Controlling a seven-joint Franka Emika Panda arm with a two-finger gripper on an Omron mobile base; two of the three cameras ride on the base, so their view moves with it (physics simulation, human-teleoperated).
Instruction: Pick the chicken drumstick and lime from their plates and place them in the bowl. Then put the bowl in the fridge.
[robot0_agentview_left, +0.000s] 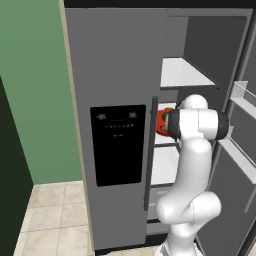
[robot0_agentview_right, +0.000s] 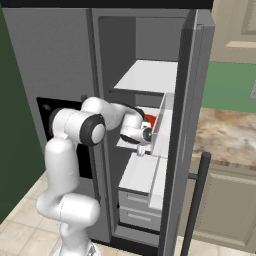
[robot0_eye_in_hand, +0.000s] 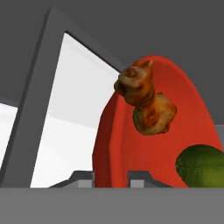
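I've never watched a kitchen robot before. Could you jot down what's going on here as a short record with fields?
Place: at an open grey fridge with white shelves
Arm: reaching into the fridge's open side
Gripper: shut on the rim of a red bowl
Bowl contents: a chicken drumstick and a lime
Bowl position: inside the fridge, at mid-shelf height; whether it rests on a shelf cannot be told
Task stage: food is in the bowl; bowl not yet let go
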